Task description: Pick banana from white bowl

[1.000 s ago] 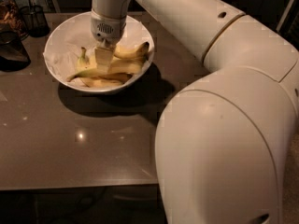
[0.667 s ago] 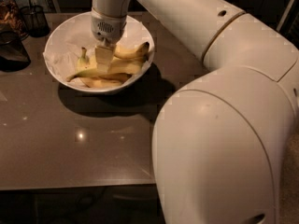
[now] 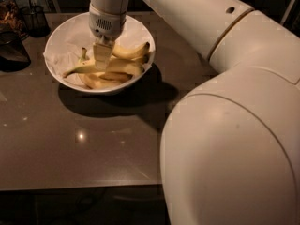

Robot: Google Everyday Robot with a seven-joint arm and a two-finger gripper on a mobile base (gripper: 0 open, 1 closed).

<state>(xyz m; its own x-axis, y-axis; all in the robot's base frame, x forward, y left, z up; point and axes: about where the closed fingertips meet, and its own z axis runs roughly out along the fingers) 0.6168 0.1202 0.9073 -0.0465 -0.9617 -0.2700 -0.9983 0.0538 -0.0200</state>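
Observation:
The white bowl stands on the dark table at the upper left, lined with crumpled white paper. Several yellow bananas lie in it. The longest banana runs across the middle, its greenish stem end pointing left. A shorter banana with a dark tip lies behind it, and a small green-stemmed one sits at the left. My gripper reaches straight down into the bowl and grips the longest banana's middle.
Dark glass containers stand at the table's back left, close to the bowl. My large white arm fills the right half of the view. The table's front edge runs along the bottom.
The gripper stays in the bowl over the bananas. The bananas look a little shifted beneath it.

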